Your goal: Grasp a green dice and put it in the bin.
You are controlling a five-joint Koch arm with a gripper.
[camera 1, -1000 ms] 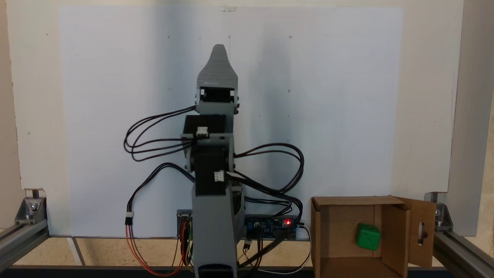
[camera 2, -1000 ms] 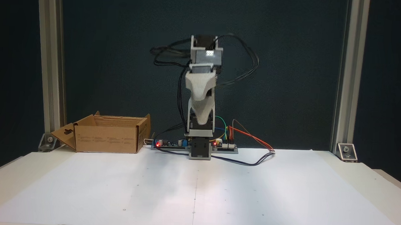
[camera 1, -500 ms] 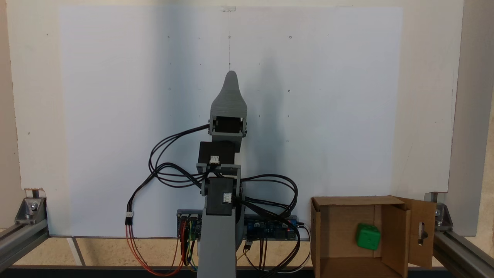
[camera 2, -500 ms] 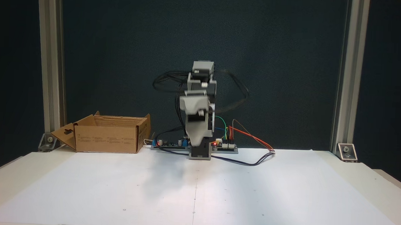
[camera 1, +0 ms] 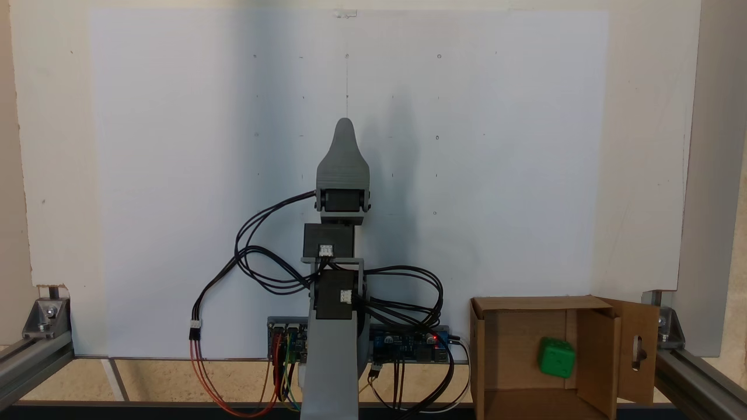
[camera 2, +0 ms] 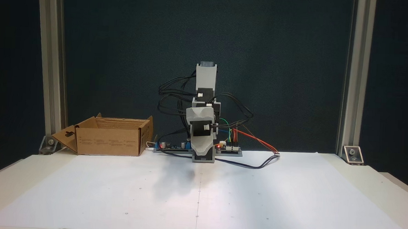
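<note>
The green dice [camera 1: 556,357] lies inside the bin [camera 1: 519,304], a brown cardboard box with open flaps, one flap with a slot cutout. The bin [camera 2: 110,140] stands at the left of the arm's base in a fixed view, where its walls hide the dice. My gripper [camera 1: 344,123] hangs over the white sheet in front of the base, far from the bin. Its grey jaws are held level above the sheet [camera 2: 200,151]. Only one tapered tip shows, so whether they are open or shut is unclear. Nothing green is at the tip.
A large white paper sheet [camera 2: 255,199] covers the table. Circuit boards and looping cables [camera 1: 402,341] sit at the arm's base. Aluminium frame posts [camera 2: 51,70] with corner brackets stand at both back corners.
The arm has folded down and drawn back toward its base, so the gripper tip is lower and closer in. The dice and bin have not moved.
</note>
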